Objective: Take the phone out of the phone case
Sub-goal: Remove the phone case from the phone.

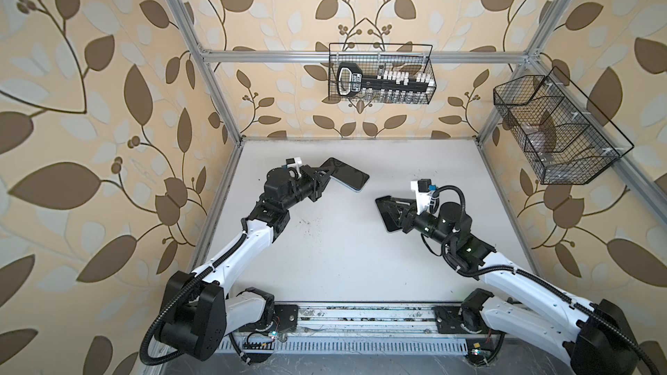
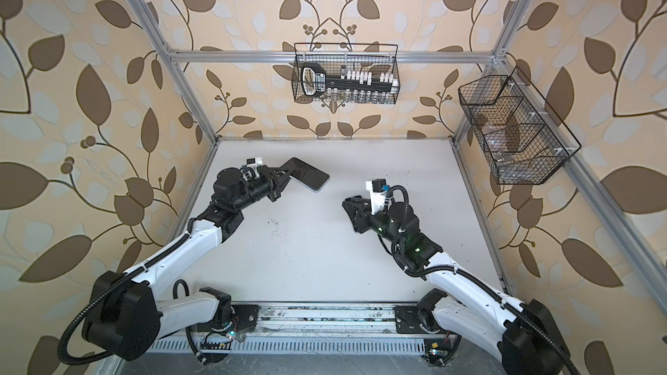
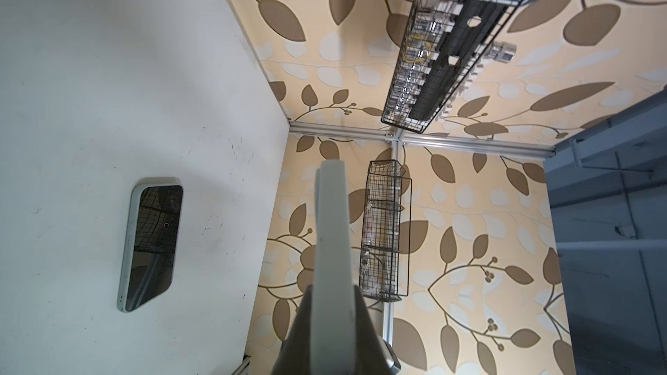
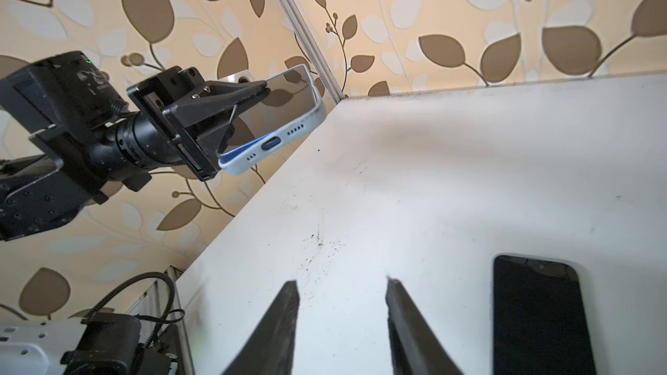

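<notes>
The left arm (image 1: 231, 250) stretched toward the back, wrist roughly level, and the left gripper (image 1: 328, 170) was pinched tight on the phone case (image 4: 288, 102). The right arm (image 1: 523, 283) bent inward, wrist roughly level, the right gripper (image 4: 343, 281) parted and holding nothing.

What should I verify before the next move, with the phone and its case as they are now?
1. Phone out of case: not yet; the phone is still in the phone case.
2. Hold on case: ok; the left gripper is shut on the phone case, off the table.
3. Other gripper free: ok; the right gripper is open, nothing between its fingers.
4. Room to lift away: cannot tell; one finger stands close beside the phone.
</notes>
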Robot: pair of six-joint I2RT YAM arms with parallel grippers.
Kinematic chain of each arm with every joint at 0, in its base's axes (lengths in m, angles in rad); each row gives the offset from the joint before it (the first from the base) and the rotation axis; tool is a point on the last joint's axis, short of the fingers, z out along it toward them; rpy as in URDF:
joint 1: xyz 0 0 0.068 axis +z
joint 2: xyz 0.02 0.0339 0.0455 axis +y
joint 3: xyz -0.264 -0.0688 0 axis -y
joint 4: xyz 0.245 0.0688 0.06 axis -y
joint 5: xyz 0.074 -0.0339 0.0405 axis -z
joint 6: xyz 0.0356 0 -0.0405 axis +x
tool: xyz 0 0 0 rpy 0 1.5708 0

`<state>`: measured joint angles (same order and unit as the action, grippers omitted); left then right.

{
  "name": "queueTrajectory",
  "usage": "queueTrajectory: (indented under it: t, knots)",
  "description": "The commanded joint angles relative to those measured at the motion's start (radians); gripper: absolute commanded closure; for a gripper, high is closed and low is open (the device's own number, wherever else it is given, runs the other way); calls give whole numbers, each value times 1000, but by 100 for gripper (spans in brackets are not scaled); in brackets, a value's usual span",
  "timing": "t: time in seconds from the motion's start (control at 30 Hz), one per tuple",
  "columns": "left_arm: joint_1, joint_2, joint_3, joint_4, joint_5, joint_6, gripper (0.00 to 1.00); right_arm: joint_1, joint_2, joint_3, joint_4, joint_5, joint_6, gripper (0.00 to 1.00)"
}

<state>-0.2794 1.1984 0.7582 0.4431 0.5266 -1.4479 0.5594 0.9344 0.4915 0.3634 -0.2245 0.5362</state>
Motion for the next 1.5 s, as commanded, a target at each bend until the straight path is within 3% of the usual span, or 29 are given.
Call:
queueTrajectory:
  t: [0.0,0.17,0.47,0.6,0.97,1.47]
  knots:
    - [12,-7,88,133,119,116,100,-54,-44,-11,31,-172,145,47]
    - [13,-1,112,202,239,219,100,-116,-65,-33,90,-296,243,37]
    - [13,45,148,223,398,351,100,-125,-25,-53,253,-420,313,37]
    - [13,49,145,242,380,334,100,-73,13,-49,303,-426,301,39]
    - [13,8,125,207,250,249,100,136,138,22,329,-287,165,49]
    - [11,-60,74,189,190,176,100,147,247,108,451,-223,171,55]
